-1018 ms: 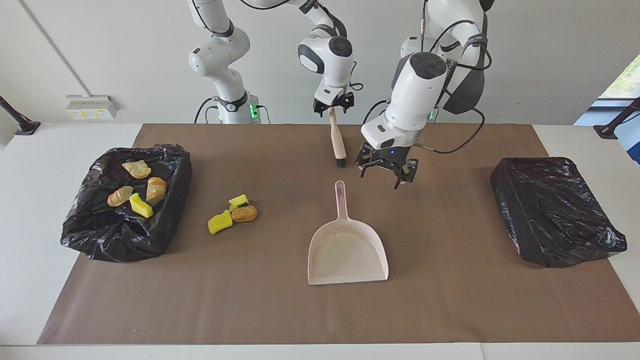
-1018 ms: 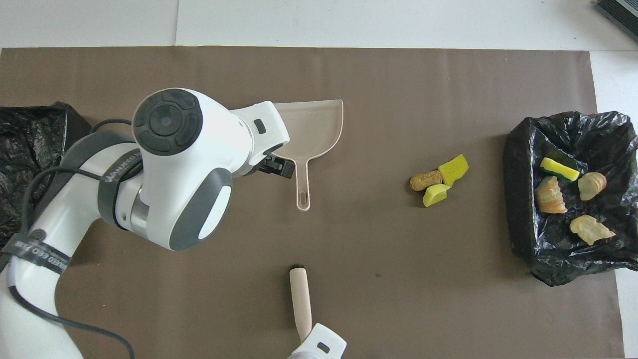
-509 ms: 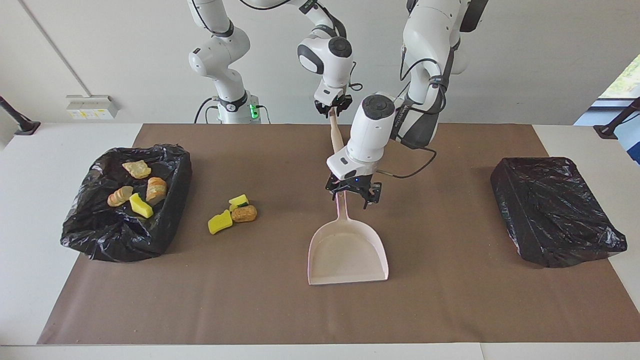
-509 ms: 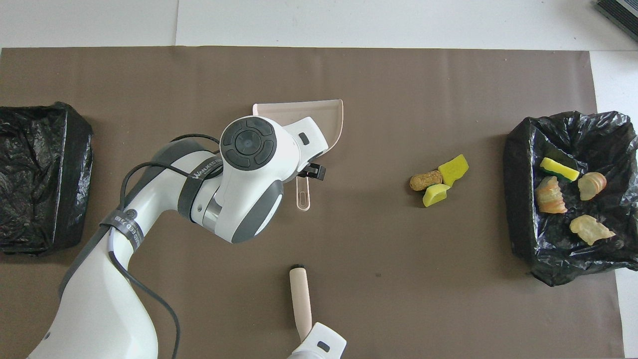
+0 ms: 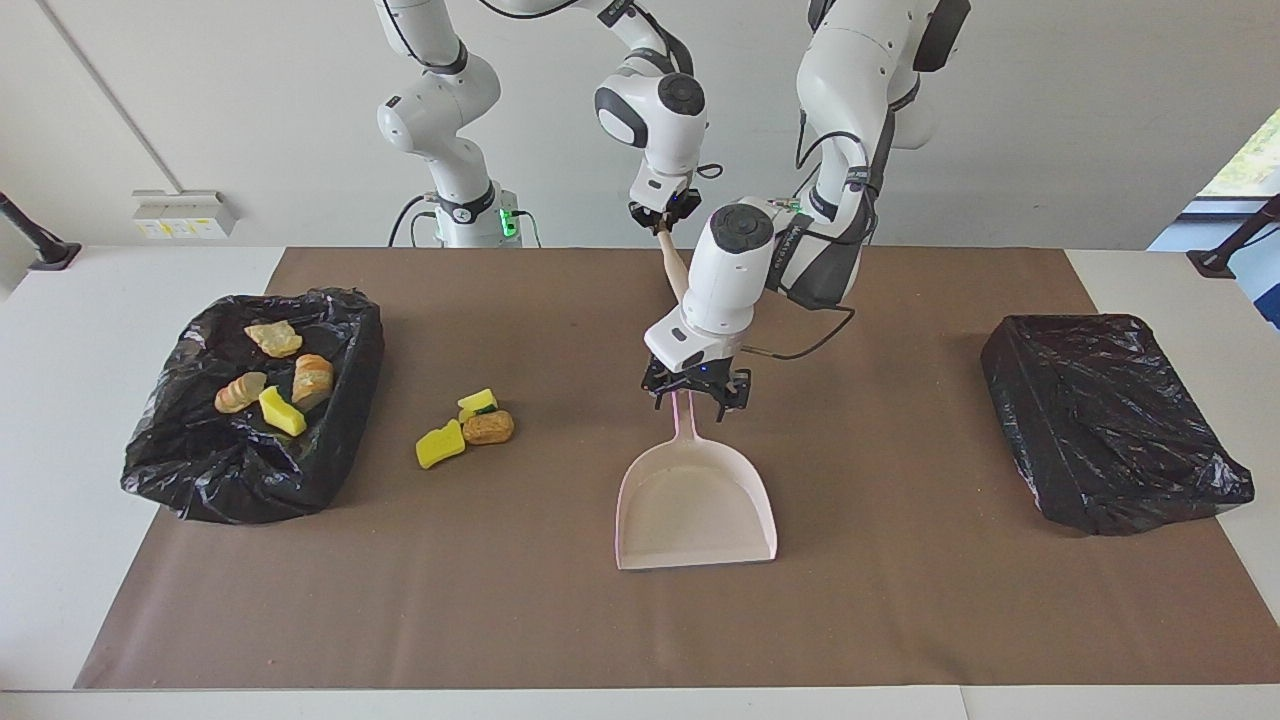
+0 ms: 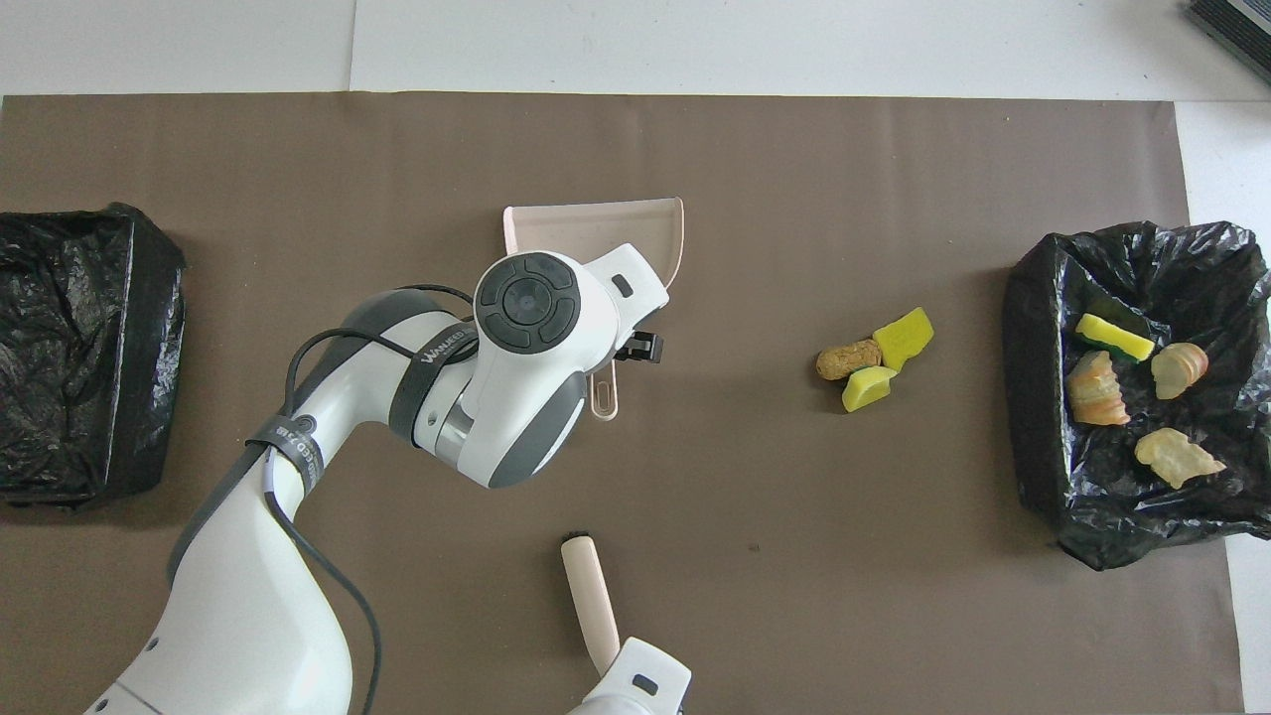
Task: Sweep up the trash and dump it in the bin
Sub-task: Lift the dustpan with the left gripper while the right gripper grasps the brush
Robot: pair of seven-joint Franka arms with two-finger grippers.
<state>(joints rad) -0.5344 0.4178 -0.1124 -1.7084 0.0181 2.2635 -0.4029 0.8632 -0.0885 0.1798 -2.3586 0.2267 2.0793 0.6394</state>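
Three pieces of trash lie on the brown mat: a yellow sponge chunk (image 5: 440, 445), a yellow and green chunk (image 5: 478, 402) and a brown bread piece (image 5: 489, 427). Several more pieces (image 5: 270, 380) lie in the black-bagged bin (image 5: 330, 470) at the right arm's end. The beige dustpan (image 5: 695, 500) lies mid-mat, its handle toward the robots. My left gripper (image 5: 693, 398) is low over that handle, fingers open on either side of it. My right gripper (image 5: 662, 218) is shut on the beige brush (image 5: 675, 265), whose bristle end is hidden by the left arm.
A second black-bagged bin (image 5: 1110, 420) stands at the left arm's end of the table. In the overhead view the left wrist (image 6: 531, 303) covers part of the dustpan (image 6: 596, 223); the brush (image 6: 588, 596) hangs nearer to the robots.
My left gripper has moved from beside the dustpan handle to over it and come down around it. The right gripper has tilted the brush slightly. The trash has not moved.
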